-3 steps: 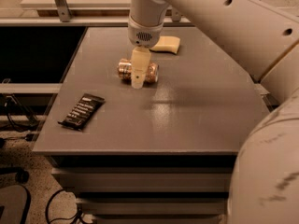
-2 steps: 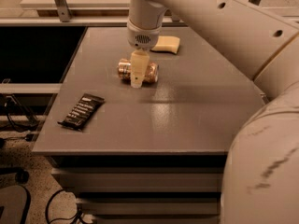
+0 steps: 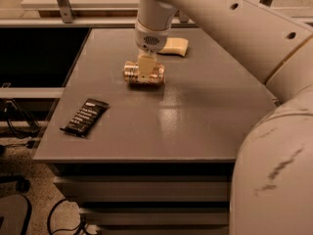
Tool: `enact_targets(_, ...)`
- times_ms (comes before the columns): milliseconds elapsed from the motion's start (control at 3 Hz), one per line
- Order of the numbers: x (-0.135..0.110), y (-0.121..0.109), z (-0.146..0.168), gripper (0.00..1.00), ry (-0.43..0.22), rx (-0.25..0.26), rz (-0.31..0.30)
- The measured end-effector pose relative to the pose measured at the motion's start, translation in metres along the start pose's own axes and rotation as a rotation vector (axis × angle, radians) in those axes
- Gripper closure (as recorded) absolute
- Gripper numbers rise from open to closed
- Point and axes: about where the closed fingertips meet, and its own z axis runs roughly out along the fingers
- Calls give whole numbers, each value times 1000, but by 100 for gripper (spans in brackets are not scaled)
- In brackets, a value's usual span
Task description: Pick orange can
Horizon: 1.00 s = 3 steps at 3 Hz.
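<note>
The orange can (image 3: 130,73) lies on its side on the grey table (image 3: 195,111), towards the back and left of centre. It is shiny copper-orange. My gripper (image 3: 145,72) hangs straight down from the pale arm and sits right at the can. Its lower end covers the middle of the can's side, so the can's two ends show to its left and right. The can rests on the table.
A pale yellow sponge (image 3: 175,46) lies just behind the can, to the right. A flat black snack-bar wrapper (image 3: 85,116) lies near the table's front left corner. The big pale arm (image 3: 254,58) fills the right side. Cables lie on the floor at the left.
The gripper's lower end reached past the can's near side before and now ends at the can's middle. The can stays in the same place.
</note>
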Motion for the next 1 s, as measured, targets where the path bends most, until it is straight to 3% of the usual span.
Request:
enact_targets(333, 0, -4, -10, 95, -19, 16, -3)
enact_targets(1000, -16, -17, -59, 100, -85, 76, -52)
